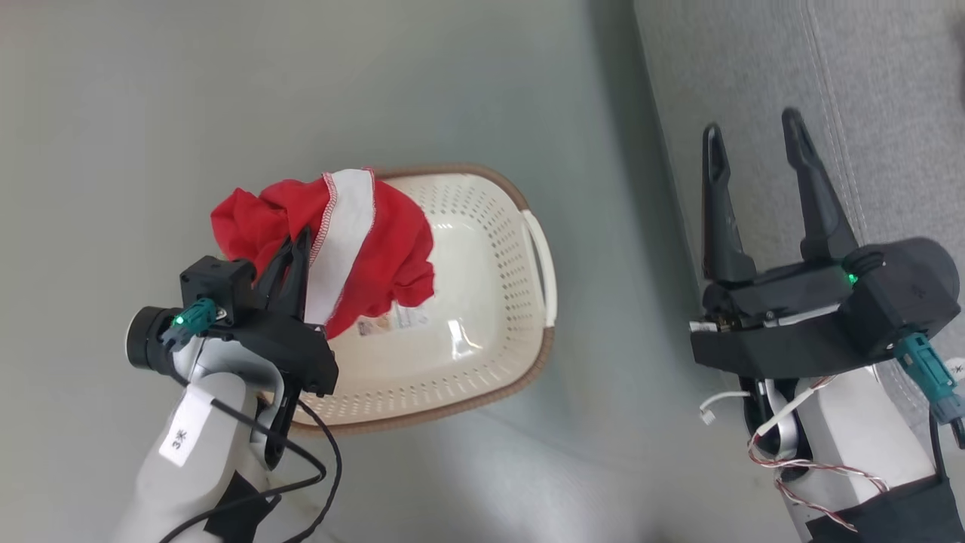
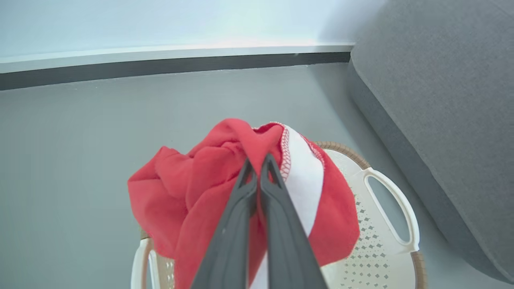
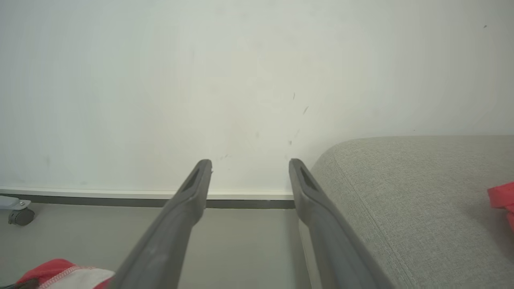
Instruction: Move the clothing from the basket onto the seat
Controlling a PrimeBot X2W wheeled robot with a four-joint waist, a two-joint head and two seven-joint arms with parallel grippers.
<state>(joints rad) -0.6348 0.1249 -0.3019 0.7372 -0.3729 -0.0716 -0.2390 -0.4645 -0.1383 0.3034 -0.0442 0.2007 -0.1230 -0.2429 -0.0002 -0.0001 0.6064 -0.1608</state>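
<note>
The left gripper (image 1: pixel 301 240) is shut tight on a bunched red garment (image 1: pixel 388 241) with a white band and holds it up over the left part of the basket (image 1: pixel 497 256). The cloth's lower folds hang over the sticker (image 1: pixel 392 322) on the base, and I cannot tell whether they touch it. In the left wrist view the gripper (image 2: pixel 257 162) has its fingers (image 2: pixel 281 224) pressed together with the garment (image 2: pixel 172 200) draped around their tips. The basket (image 2: pixel 385 224) stands on the grey floor (image 1: pixel 151 90), near the seat (image 1: pixel 889 90) but apart from it. The right gripper (image 1: pixel 752 124) is spread wide and empty, over the seat's edge. In the right wrist view this gripper (image 3: pixel 249 162) points toward a pale wall (image 3: pixel 160 80). A second red piece (image 3: pixel 502 198) lies on the seat (image 3: pixel 401 192) at the view's right edge.
</note>
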